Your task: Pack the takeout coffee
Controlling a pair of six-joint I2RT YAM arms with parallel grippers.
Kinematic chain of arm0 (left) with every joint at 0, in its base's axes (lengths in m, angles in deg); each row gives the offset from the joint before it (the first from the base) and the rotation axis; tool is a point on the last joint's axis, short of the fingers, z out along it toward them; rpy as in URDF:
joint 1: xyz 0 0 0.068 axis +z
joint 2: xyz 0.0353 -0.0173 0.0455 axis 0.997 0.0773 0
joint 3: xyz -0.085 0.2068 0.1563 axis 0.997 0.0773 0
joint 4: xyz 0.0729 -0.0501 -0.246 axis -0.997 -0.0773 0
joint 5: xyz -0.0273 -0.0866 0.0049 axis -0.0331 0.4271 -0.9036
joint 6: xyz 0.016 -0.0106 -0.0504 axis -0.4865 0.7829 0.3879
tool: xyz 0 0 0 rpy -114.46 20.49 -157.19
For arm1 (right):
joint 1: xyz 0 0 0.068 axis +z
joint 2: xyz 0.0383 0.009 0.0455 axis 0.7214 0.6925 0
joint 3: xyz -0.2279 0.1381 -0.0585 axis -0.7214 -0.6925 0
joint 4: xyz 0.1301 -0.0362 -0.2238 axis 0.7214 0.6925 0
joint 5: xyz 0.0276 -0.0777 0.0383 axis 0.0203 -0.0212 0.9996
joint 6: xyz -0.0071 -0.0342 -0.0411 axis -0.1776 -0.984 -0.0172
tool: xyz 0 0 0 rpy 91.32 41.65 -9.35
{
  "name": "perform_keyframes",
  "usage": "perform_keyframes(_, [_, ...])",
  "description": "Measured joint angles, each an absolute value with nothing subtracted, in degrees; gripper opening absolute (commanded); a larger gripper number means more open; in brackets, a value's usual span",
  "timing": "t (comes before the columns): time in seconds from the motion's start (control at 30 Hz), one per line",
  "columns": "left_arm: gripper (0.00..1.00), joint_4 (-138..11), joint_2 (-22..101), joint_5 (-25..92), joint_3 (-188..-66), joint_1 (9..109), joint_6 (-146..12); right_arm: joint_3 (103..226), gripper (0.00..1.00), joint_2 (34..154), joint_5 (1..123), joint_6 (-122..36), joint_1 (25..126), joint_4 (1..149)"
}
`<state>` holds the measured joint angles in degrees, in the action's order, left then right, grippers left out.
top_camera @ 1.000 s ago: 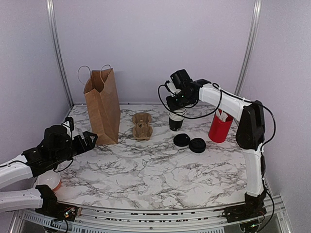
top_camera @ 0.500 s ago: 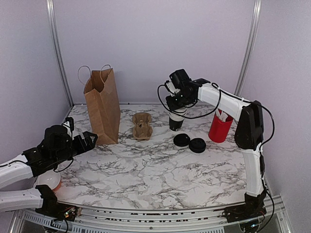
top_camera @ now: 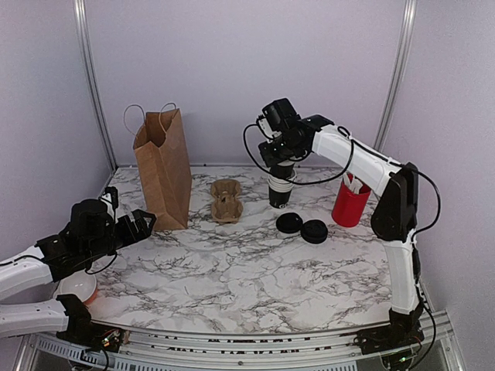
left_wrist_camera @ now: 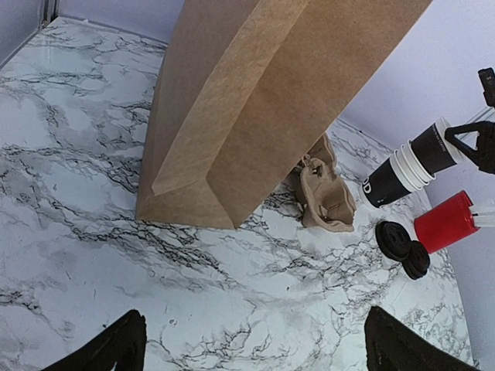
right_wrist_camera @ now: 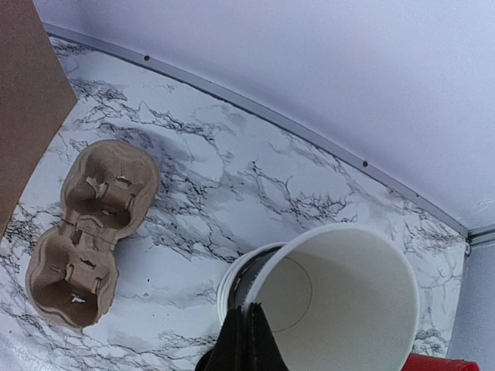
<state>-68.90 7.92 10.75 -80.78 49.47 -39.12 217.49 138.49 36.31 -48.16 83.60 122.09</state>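
The top cup [right_wrist_camera: 332, 301], pinched at its rim by the right end effector [right_wrist_camera: 247, 340], looks like paper, smooth matt white inside. Left of that end effector, the cup carrier [right_wrist_camera: 89, 232] is rough brown moulded pulp, the bench [right_wrist_camera: 232, 178] glossy marble-patterned, and the bag [top_camera: 164, 166] matt brown kraft paper.

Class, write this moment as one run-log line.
right gripper jaws shut on top cup, partly out of stack | left gripper jaws open, near bag | lids loose

The paper bag [left_wrist_camera: 255, 100], left of the cup stack [left_wrist_camera: 406, 166], loses its top past the left wrist view's edge. At that stack, the right gripper [right_wrist_camera: 246, 321] shows fingertips only, the rest cut off.
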Motion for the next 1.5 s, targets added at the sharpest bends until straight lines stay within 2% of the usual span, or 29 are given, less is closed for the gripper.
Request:
perform_keyframes(0.37, [0.99,-68.5,9.5,11.8,-80.8,49.5,-39.1,218.7,0.00,136.4,33.8,-48.9,84.7,123.7])
perform_keyframes(0.87, [0.99,-67.9,11.1,13.1,-80.8,49.6,-38.9,217.1,0.00,123.3,31.7,-49.4,88.5,124.8])
perform_keyframes(1.03, [0.99,-67.2,11.3,13.1,-80.8,49.6,-38.9,208.0,0.00,116.8,31.9,-49.1,91.7,124.0])
perform_keyframes(1.2, [0.99,-67.1,12.1,13.1,-80.8,49.6,-38.9,193.4,0.00,110.0,31.8,-46.7,97.9,122.4])
perform_keyframes(1.5, [0.99,-65.4,13.7,13.4,-80.8,49.6,-38.7,176.1,0.00,105.0,31.7,-40.0,107.7,119.2])
